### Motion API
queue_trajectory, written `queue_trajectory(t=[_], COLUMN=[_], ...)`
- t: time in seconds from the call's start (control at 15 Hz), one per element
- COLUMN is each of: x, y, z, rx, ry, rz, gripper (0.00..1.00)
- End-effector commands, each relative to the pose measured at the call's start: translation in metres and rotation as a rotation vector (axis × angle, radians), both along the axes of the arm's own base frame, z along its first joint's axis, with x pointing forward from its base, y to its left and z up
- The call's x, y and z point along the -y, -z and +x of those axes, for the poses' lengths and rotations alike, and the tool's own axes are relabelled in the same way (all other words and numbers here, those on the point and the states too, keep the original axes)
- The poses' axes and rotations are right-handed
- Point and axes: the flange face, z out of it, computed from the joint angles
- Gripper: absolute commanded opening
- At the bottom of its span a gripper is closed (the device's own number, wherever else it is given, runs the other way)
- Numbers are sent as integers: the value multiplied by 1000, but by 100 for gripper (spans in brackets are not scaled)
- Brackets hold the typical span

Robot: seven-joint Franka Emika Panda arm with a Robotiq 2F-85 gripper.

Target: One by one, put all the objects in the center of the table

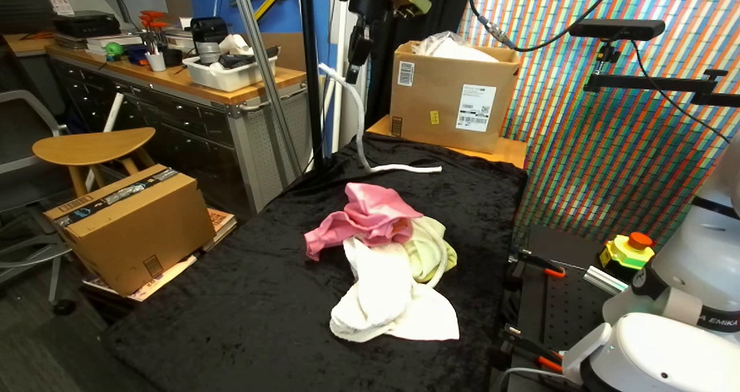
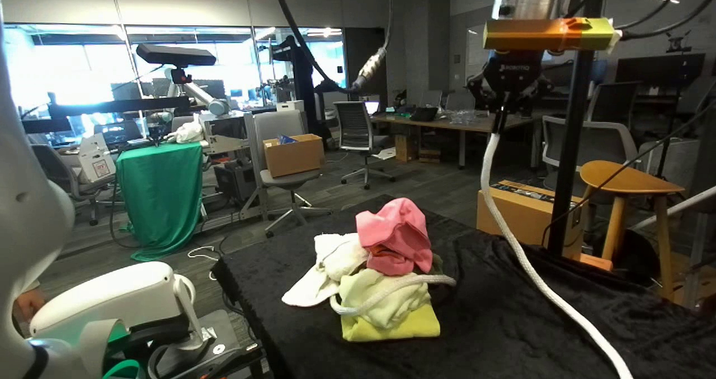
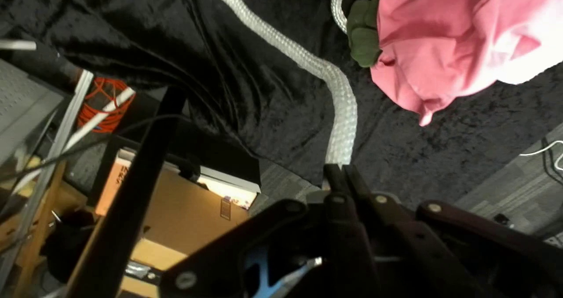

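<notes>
While the jaws clamp it, a white rope [image 3: 343,93] hangs steeply, bending level on the table [image 1: 260,322].

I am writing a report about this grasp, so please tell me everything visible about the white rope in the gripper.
The white rope looks braided and flexible. The gripper pinches it near one end, a short piece sticking out; the rest hangs, bends and lies along the black-draped table, its far end loose.

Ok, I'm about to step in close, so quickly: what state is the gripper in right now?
Gripper: jaws closed, holding a long white braided rope close to one end.
</notes>
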Motion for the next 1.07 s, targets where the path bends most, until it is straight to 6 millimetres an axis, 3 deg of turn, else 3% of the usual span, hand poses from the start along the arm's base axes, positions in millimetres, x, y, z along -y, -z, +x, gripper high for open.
queue_trajectory(t=[0.0, 0.33, 0.67, 1.0], x=[-30, -67, -87, -98], y=[-41, -81, -105, -110], z=[-26, -49, -70, -91], rx=[115, 206, 267, 273], ry=[-93, -200, -294, -447], rz=[44, 104, 160, 166], gripper=[4, 4, 4, 4])
